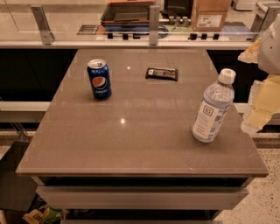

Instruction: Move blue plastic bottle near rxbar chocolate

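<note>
The blue plastic bottle (213, 107) stands on the right side of the grey table (131, 140), near its right edge. It is clear bluish plastic with a white cap and a white label. The rxbar chocolate (162, 73) lies flat in its dark wrapper at the back middle of the table, well apart from the bottle. My gripper (259, 109) shows as pale, cream-coloured parts at the right edge of the camera view, just right of the bottle and beyond the table's edge. It holds nothing that I can see.
A blue Pepsi can (99, 79) stands upright at the back left of the table. Behind the table runs a counter with a glass partition (153, 26); a cardboard box (210, 15) and a dark tray (127, 13) sit beyond it. Floor shows at the lower right.
</note>
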Controlling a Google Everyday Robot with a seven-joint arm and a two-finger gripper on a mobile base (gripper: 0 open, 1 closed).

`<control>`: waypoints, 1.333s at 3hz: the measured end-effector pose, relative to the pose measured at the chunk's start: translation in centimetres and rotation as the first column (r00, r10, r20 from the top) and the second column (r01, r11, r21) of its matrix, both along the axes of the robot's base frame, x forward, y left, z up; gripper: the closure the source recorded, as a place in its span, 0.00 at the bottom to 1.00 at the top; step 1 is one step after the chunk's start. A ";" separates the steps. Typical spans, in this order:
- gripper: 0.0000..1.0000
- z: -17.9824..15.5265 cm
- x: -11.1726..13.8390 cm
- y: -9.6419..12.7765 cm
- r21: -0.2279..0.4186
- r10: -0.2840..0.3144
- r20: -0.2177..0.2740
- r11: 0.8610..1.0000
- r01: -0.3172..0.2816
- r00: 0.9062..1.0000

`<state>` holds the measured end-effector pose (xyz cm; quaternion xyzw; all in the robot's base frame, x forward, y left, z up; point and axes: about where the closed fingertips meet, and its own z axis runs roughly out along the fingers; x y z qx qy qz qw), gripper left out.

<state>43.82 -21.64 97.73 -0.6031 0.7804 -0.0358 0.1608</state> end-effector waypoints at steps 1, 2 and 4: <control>0.00 0.0 0.0 0.0 0.000 0.000 0.000 1.000 0.000 1.000; 0.00 -0.1 -0.5 -1.0 0.062 -0.064 0.001 0.996 0.063 0.998; 0.00 -1.9 -4.7 -4.6 0.340 -0.337 -0.001 0.885 0.317 0.941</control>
